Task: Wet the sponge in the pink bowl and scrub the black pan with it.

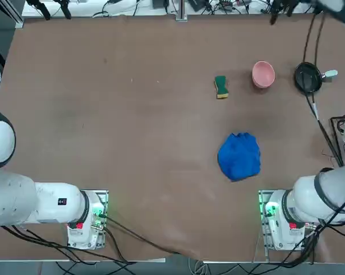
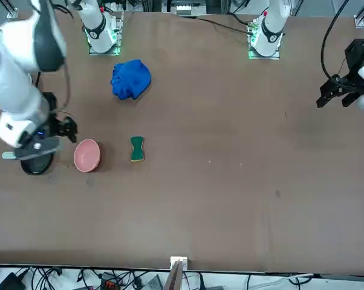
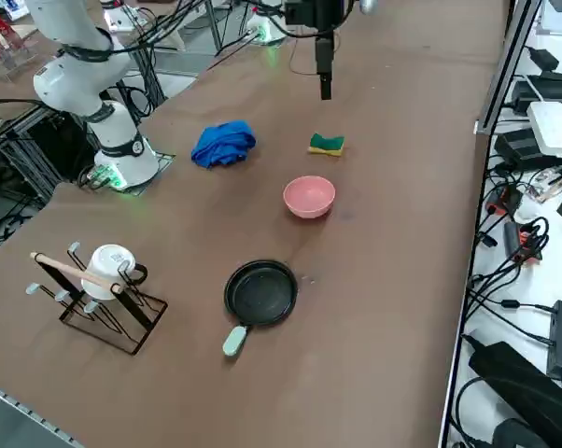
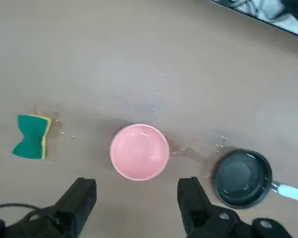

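Note:
The sponge (image 1: 220,86), green over yellow and pinched at its waist, lies on the brown table to the left of the pink bowl (image 1: 263,74). The black pan (image 1: 308,78) sits right of the bowl, with its pale handle (image 1: 330,73) pointing to the table's right edge. In the wrist view the sponge (image 4: 32,136), bowl (image 4: 139,151) and pan (image 4: 242,177) lie in a row far below. My right gripper (image 4: 138,197) hangs open and empty high over the table, above the bowl. The right side view shows that gripper (image 3: 325,86) well above the sponge (image 3: 326,144).
A crumpled blue cloth (image 1: 239,156) lies nearer the arm bases. A wire rack with a white mug (image 3: 107,264) stands at the table's right edge. A black cable (image 1: 318,112) runs past the pan. Small wet spots mark the table around the bowl.

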